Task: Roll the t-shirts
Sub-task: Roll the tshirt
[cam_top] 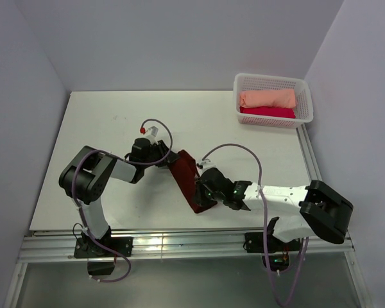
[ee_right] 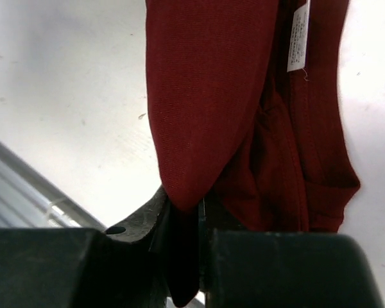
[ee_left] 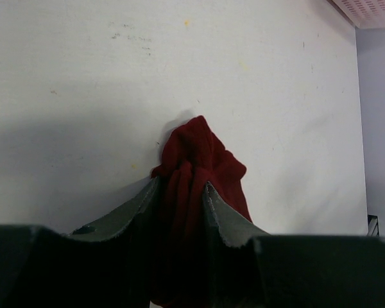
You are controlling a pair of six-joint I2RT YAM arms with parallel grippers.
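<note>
The maroon shirt [cam_top: 185, 176] lies on the white table [cam_top: 115, 128] as a long narrow strip. It runs diagonally between the two arms, from the middle of the table toward the near edge. The left pincer [cam_top: 165, 156] is clenched on the far end of the strip. In the left wrist view, its fingers [ee_left: 141, 205] press a bunched lump of the dark red cloth [ee_left: 196, 160] from both sides. The right pincer [cam_top: 201, 190] grasps the shirt at the near end. In the right wrist view, a smooth fold of the cloth [ee_right: 205, 96] hangs down into the almost closed jaws. A small pale label [ee_right: 298, 38] shows on the cloth beside this fold. At the far right corner of the table stands a white basket [cam_top: 306, 96]. In it a peach shirt [cam_top: 267, 99] lies rolled, touching a crimson shirt [cam_top: 267, 112] on its near side.
</note>
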